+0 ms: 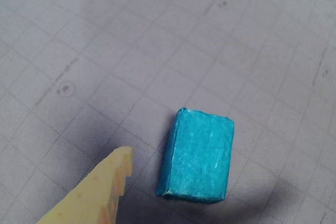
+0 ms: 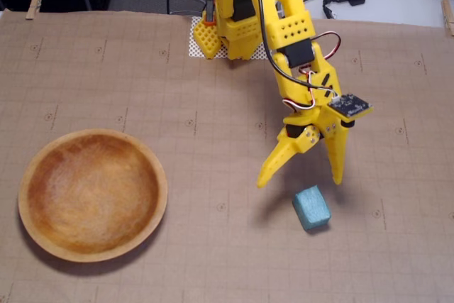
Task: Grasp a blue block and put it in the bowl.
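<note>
While the gripper hangs spread just above the blue block, right of the bowl, it should probably descend squarely, straddling the block before closing.

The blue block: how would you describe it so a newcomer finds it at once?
Start in the fixed view at the yellow arm reaching down over the brown gridded mat. Just below its open jaws lies the blue block, flat on the mat. It is the only teal thing on the brown mat, far smaller than the wooden bowl at left.
</note>
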Robot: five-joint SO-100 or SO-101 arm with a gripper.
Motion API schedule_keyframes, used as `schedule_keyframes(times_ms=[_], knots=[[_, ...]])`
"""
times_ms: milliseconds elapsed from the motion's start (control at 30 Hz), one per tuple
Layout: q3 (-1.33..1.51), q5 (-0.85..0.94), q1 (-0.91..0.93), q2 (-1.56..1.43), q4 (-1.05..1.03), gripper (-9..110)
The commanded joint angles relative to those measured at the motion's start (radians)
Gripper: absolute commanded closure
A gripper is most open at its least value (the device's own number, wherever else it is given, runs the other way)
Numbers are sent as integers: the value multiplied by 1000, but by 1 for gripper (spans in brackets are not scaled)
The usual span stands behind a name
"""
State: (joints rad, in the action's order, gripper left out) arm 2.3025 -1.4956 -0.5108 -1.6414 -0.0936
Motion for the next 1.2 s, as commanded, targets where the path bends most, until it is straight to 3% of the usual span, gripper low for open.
schedule_keyframes(times_ms=[0,233,1167], knots=[[15,-9,-8,-18,75,38],[115,-9,-3,-17,282,38],[-104,-187,34,272,302,38]])
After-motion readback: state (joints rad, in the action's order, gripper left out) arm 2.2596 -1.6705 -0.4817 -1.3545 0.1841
